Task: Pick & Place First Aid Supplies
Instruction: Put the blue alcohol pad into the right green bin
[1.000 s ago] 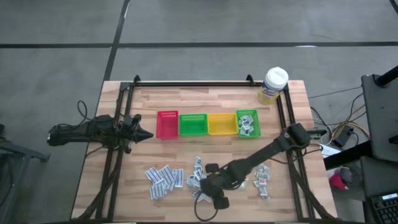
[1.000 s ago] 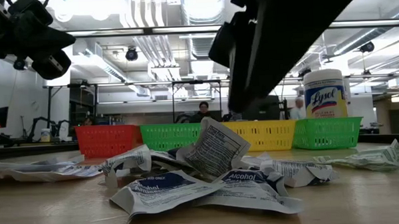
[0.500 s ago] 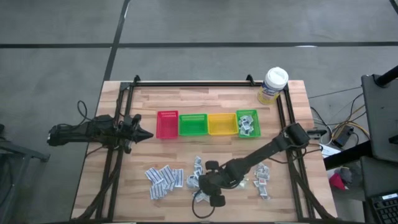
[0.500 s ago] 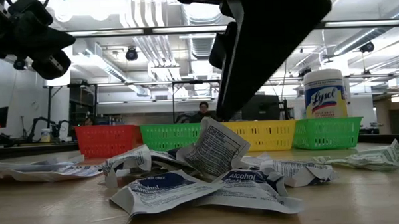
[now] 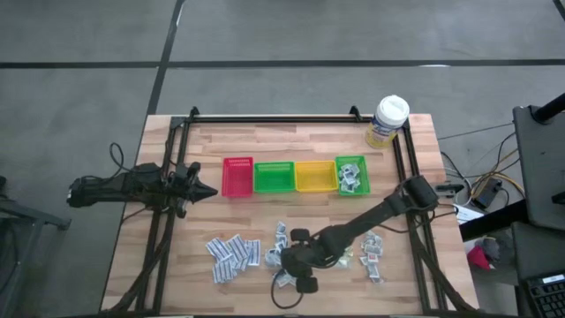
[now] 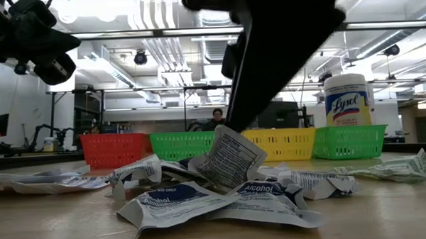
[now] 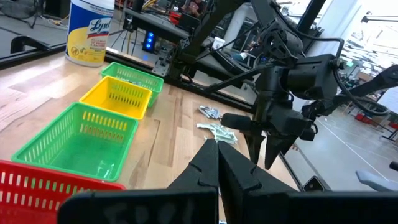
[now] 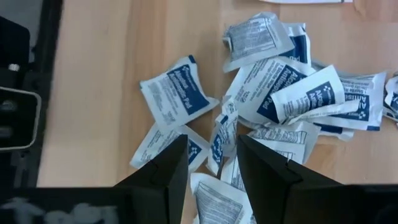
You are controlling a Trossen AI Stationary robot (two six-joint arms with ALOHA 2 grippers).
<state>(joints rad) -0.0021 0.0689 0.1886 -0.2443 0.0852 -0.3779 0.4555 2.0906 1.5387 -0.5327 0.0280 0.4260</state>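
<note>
The first aid supplies are small flat sachets. One pile of them (image 5: 232,254) lies near-left, another (image 5: 281,250) in the near middle and a third (image 5: 372,251) near-right. Several more lie in the right-hand green bin (image 5: 350,175). My right gripper (image 8: 214,165) is open, slanting down over the middle pile. Its fingers stand on either side of a blue-white sachet (image 8: 222,140) that leans upright on the heap (image 6: 232,158). My left gripper (image 5: 210,191) waits shut above the table's left side. My right gripper has one fingertip (image 6: 232,124) right at the top edge of the upright sachet (image 6: 224,132). I cannot tell whether it touches.
Red (image 5: 237,177), green (image 5: 274,177) and yellow (image 5: 314,176) bins stand in a row with the right-hand green one right of mid-table. A wipes tub (image 5: 387,122) stands at the far right corner. Black frame rails (image 5: 415,238) run along both sides. A person (image 6: 217,119) sits beyond the table.
My right gripper has rolled a little. Its fingertips have edged toward the table's left and slightly down, onto the top of the upright sachet. The sachets lie as before.
</note>
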